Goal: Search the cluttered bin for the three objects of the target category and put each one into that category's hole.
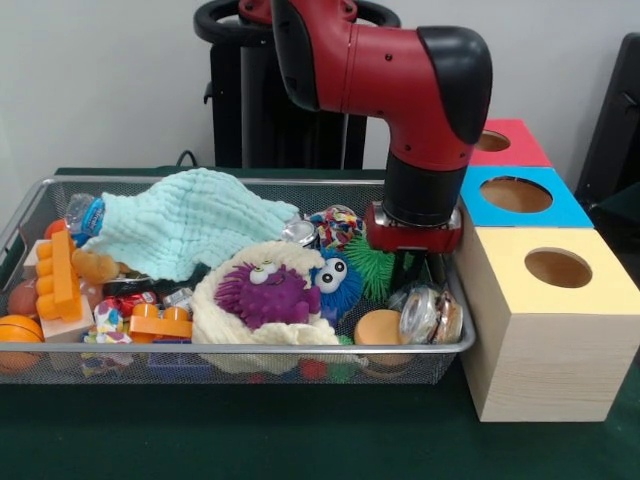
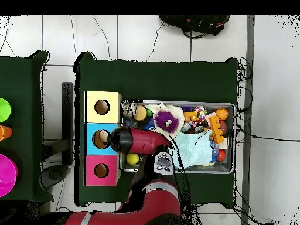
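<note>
Down at the box end of the wire bin [image 1: 30, 200], my pincer [image 1: 418, 268] dips among the clutter; whether it is open or closed I cannot tell. Just beside it lies a green spiky ball [image 1: 375, 268], and just below it a clear round container [image 1: 428, 315] and a tan round block. Farther off, a purple fuzzy toy [image 1: 268, 293] sits on a cream ring, a pale blue cloth [image 1: 190, 220] beyond. Close on the other side stand the yellow box [image 1: 550, 320], blue box [image 1: 520, 197] and red box [image 1: 510, 142], each holed, on the green worktop [image 1: 250, 430].
</note>
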`<move>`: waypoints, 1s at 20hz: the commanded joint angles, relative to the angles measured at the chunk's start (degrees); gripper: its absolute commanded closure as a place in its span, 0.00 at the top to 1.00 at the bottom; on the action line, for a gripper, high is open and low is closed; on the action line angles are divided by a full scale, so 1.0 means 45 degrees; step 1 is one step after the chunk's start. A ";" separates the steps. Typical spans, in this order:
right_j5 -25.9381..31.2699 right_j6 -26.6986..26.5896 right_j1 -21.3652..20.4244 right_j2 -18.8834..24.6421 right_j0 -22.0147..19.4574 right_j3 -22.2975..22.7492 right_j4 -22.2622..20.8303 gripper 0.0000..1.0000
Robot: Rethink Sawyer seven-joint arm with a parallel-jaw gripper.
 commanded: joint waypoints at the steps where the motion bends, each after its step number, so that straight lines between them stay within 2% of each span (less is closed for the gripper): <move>1: 0.2501 0.2749 -0.0513 -0.0137 0.0528 -0.0886 0.0698 0.00; 5: 0.3533 0.3015 -0.0733 -0.0544 0.0908 -0.1023 0.0788 0.00; 7: 0.3621 0.2984 -0.0819 -0.0502 0.0850 -0.0927 0.0840 0.00; 17: 0.2566 0.2306 -0.1260 0.0377 -0.0157 0.0353 0.1152 0.00; 19: 0.1460 0.2047 -0.0562 0.0766 -0.0568 0.0197 0.1088 0.00; 20: 0.0582 0.1734 0.0368 0.1130 -0.0935 -0.0289 0.0937 0.00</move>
